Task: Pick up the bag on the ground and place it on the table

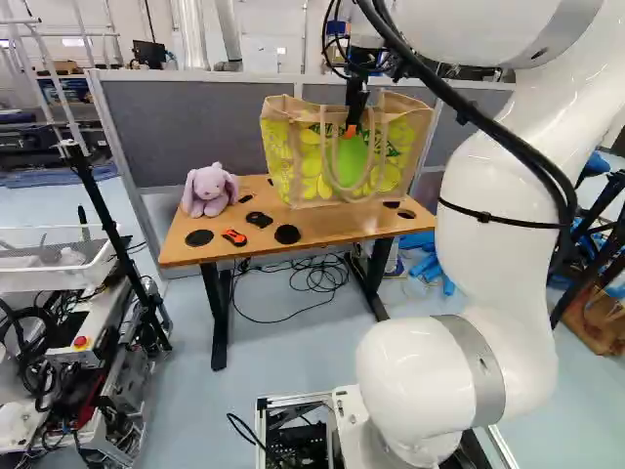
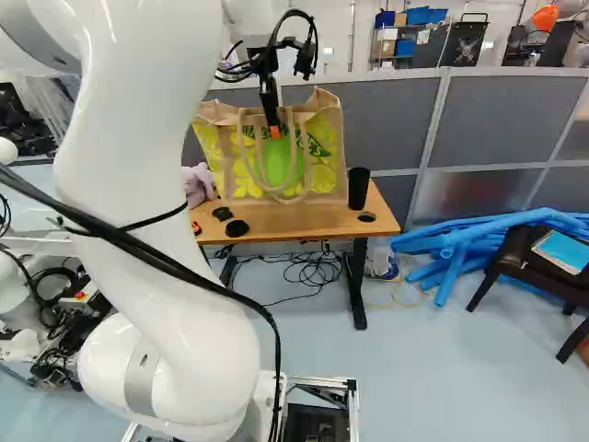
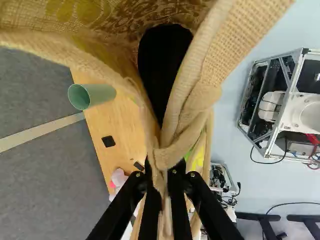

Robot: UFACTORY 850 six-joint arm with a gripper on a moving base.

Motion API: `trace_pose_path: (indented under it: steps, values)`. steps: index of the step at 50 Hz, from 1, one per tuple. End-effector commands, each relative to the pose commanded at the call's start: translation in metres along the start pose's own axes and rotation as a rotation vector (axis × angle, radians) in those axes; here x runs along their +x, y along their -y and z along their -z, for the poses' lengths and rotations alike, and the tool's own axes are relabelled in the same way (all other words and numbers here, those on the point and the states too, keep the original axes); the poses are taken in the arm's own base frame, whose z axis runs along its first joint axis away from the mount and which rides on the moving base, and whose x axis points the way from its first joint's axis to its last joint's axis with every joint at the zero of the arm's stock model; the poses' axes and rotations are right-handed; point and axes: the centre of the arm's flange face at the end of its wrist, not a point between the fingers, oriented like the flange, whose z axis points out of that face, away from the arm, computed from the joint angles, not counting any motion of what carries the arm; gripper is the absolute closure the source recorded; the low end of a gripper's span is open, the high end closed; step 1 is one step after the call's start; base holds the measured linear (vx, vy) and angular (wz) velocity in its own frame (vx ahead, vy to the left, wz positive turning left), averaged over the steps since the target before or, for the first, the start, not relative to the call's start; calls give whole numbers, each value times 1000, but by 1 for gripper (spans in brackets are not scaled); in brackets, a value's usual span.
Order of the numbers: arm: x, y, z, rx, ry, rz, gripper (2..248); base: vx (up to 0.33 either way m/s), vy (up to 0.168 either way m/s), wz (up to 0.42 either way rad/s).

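In the left base view my gripper (image 1: 352, 127) is at the top of the burlap bag (image 1: 293, 161), which has yellow and green print and looped handles. The bag hangs upright over the table (image 1: 181, 249); whether its bottom touches the tabletop, I cannot tell. The right base view also shows the bag (image 2: 322, 175) over the table's back part. Seen from the wrist, the gripper (image 3: 164, 172) is shut on the bunched burlap of the bag (image 3: 197, 85), whose dark opening lies ahead of the fingers.
A purple plush toy (image 1: 209, 191) sits at the table's left end, near an orange-and-black object (image 1: 234, 237) and dark discs. A dark cup (image 2: 359, 188) stands right beside the bag. Grey partitions (image 2: 497, 120) rise behind. Cables (image 1: 317, 276) lie under the table; another robot (image 1: 68, 342) stands left.
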Motion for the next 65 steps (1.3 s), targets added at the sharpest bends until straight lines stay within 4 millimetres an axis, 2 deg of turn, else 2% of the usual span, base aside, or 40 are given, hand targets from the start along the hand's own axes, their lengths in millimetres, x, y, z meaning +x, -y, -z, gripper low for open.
trace_pose_path:
  steps: [53,65]
  values:
    - [0,0,0,0,0,0,227,0,0,0]
    - [0,0,0,0,0,-87,227,0,0,0]
